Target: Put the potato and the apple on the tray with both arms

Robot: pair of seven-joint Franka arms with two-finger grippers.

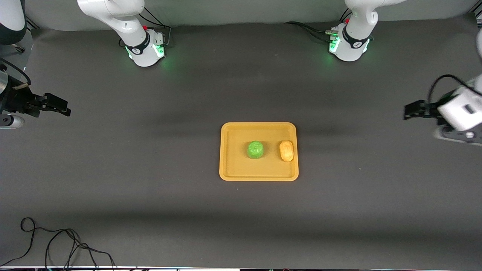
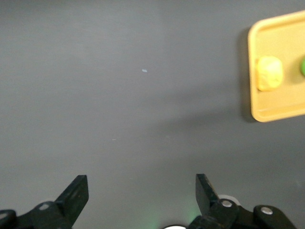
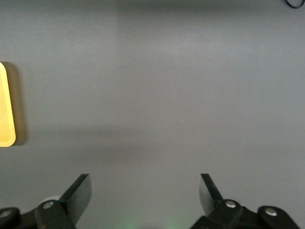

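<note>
The yellow-orange tray (image 1: 233,165) lies in the middle of the table. The green apple (image 1: 255,149) sits on it near the centre. The tan potato (image 1: 286,150) lies on it beside the apple, toward the left arm's end. My left gripper (image 1: 408,111) is open and empty over the bare table at the left arm's end, well apart from the tray. My right gripper (image 1: 62,106) is open and empty over the table at the right arm's end. The left wrist view shows the tray (image 2: 290,107), the potato (image 2: 269,73) and an edge of the apple (image 2: 302,68). The right wrist view shows only the tray's edge (image 3: 5,114).
A dark grey mat (image 1: 150,180) covers the table. A loose black cable (image 1: 64,241) lies at the table's edge nearest the front camera, at the right arm's end. The two arm bases (image 1: 147,47) stand along the edge farthest from the camera.
</note>
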